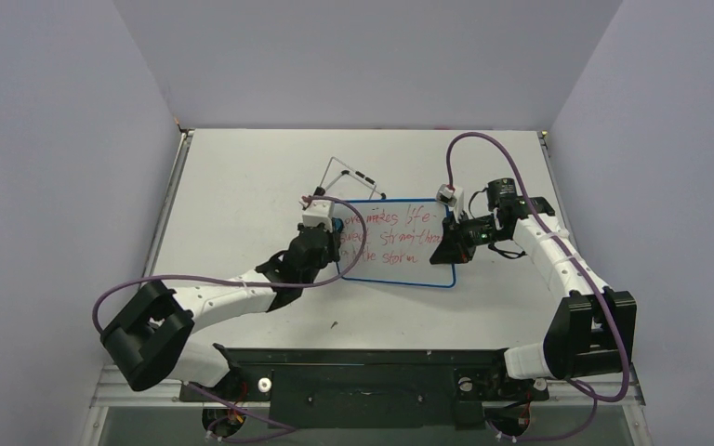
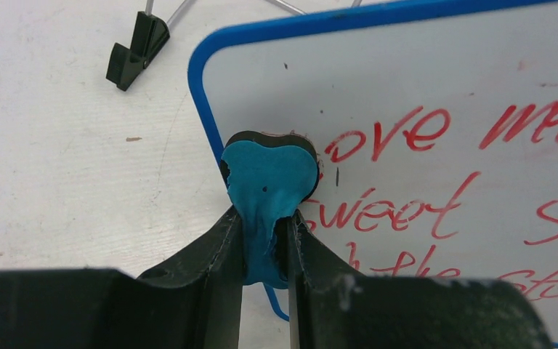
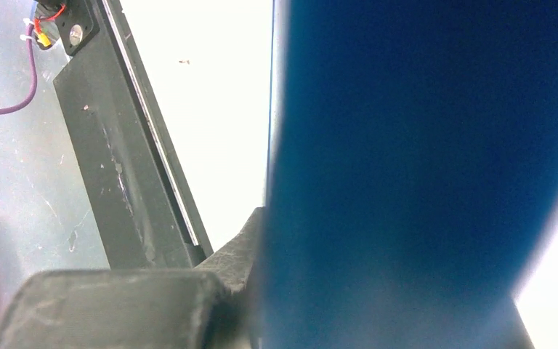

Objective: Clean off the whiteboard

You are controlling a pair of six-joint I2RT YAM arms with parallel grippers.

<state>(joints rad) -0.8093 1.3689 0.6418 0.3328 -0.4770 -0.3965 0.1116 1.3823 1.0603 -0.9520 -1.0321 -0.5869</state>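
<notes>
**Board raised off the table, pinned at one side, eraser at its far-left corner**

The white table (image 1: 242, 177) is hemmed in by pale walls (image 1: 56, 139) on three sides, with a black rail (image 1: 363, 358) along the near edge. The whiteboard (image 1: 400, 272) is held up off the table near the middle, covered in red handwriting.

The right gripper (image 1: 448, 243) sits at the board's right edge, its jaws closed on the blue rim. Its own camera is filled by that blurred rim. The left gripper (image 1: 333, 226) is at the far-left corner, clamped on a blue eraser (image 2: 269, 178) that is pressed down beside the first red word. A purple cable (image 1: 358, 232) arches over the left part of the board.

A wire stand (image 1: 351, 175) lies just beyond the far edge, and its black clip (image 2: 136, 51) is apart from the corner. Bare tabletop lies left of the board, beyond it, and between it and the rail.
</notes>
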